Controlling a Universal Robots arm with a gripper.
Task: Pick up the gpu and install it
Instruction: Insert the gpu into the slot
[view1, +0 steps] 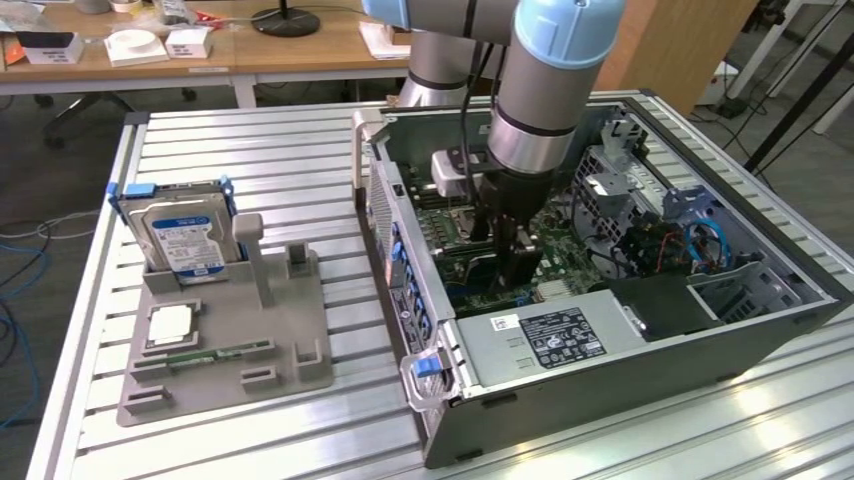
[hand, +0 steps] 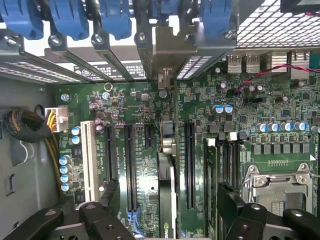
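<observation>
The gpu (hand: 167, 145) shows edge-on in the wrist view as a thin dark card standing upright in a motherboard slot (hand: 189, 165), its silvery bracket end (hand: 165, 50) against the case's rear slot openings. My gripper (hand: 167, 205) is open and straddles the card, one black finger (hand: 107, 200) on each side with a gap between pads and card. In the exterior view the gripper (view1: 514, 262) reaches down into the open computer case (view1: 400, 210), just above the motherboard (view1: 447, 225).
On the exterior view's left a grey fixture tray (view1: 227, 345) holds a silver hard drive (view1: 187, 235), a CPU chip (view1: 174, 322) and a green RAM stick (view1: 214, 355). Inside the case lie the power supply (view1: 561, 335), cables (view1: 667, 245) and blue slot latches (hand: 70, 20).
</observation>
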